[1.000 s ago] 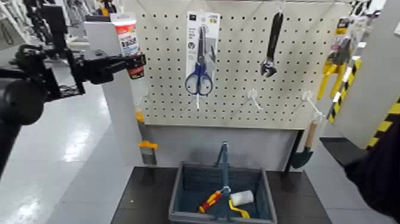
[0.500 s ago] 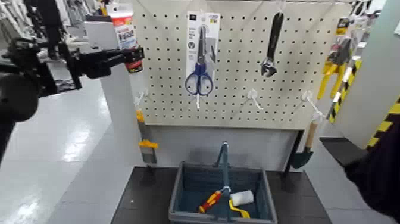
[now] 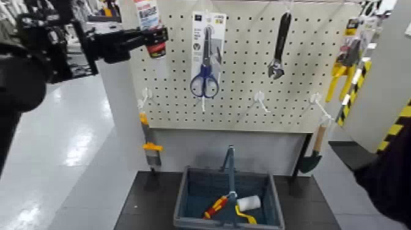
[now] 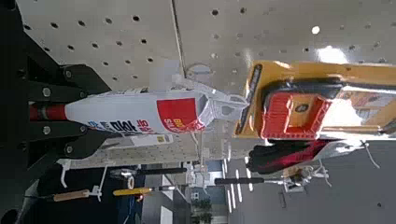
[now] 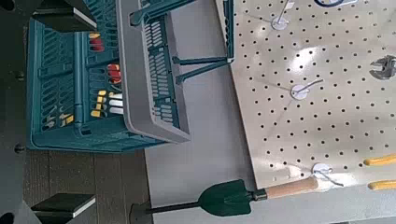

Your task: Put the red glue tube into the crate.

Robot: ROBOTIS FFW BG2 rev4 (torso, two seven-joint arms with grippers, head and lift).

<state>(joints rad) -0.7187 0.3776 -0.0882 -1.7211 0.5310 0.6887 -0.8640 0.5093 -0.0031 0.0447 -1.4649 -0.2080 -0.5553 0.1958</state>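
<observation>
By the pegboard's (image 3: 241,67) upper left corner, my left gripper (image 3: 159,36) pinches the red glue tube (image 3: 147,13) near its lower end, body projecting beyond; my right gripper (image 5: 91,112) stands spread, facing the crate (image 5: 79,84).

Matt plastic crate (image 3: 181,207), pale perforated board (image 3: 244,116) with glossy highlights, smooth wooden handle (image 3: 319,138) on the trowel (image 3: 310,163).

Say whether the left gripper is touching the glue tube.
Touching: the left wrist view shows the left gripper clamped on the glue tube's end.
</observation>
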